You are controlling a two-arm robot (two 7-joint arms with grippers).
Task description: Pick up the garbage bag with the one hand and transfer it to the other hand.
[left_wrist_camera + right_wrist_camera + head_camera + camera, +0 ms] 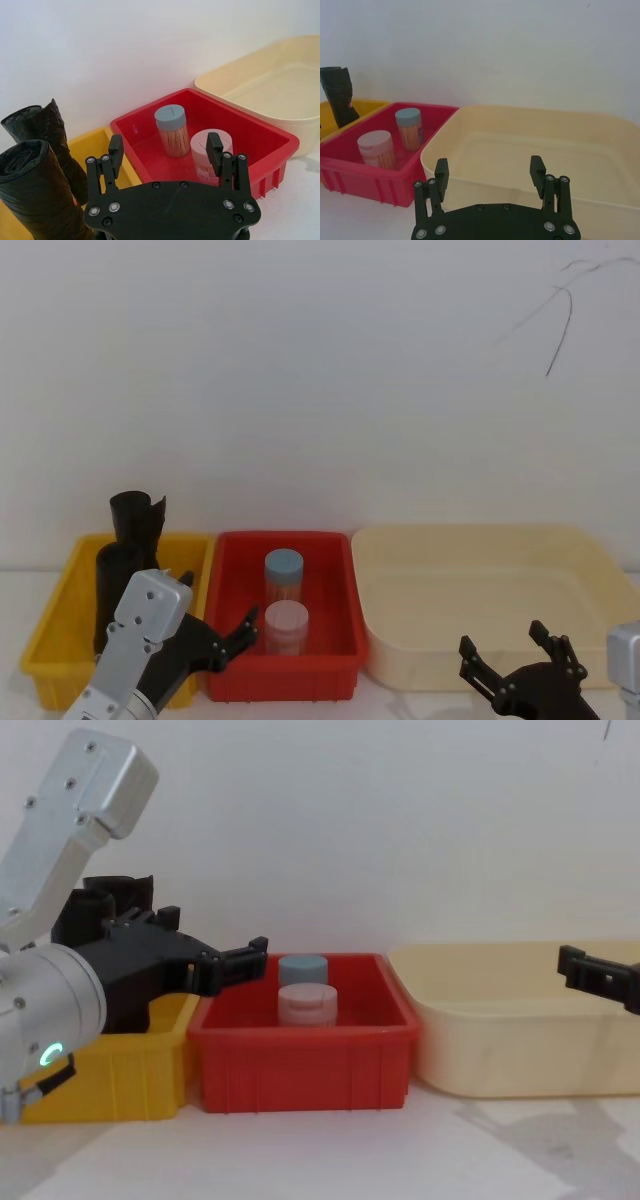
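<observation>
Two black rolls are noted standing in the yellow bin (60, 590), which is set at 9 o'clock from the red bin (335, 615). The garbage bag (113, 585) is the nearer, smooth roll. A second roll with a flared top (138, 515) is found just behind it, at 1 o'clock. Whether the two touch cannot be told.

The left gripper (165, 145) is held at 4 o'clock from the bag, near the wall shared by the yellow and red bins. Its jaws are spread wide and nothing is held. The right gripper (489, 167) is stationed at 6 o'clock from the cream bin (530, 125), with jaws equally wide and empty.

Risks are judged as follows:
- The flared roll may be taken in error, or both pinched together, because they stand so close.
- A finger may be caught on the yellow bin's wall during the reach.
- The blue-lidded jar (171, 131) and pink-lidded jar (209, 152) may be knocked, since the open fingers are aimed over the red bin.
- The soft plastic may slip or crush under the grip.
- If the bag is seized at mid-height, little free length may be left for the handover.

The bag's long axis is seen as near vertical. Its coiled end is pointed up, and its base is hidden inside the bin.
</observation>
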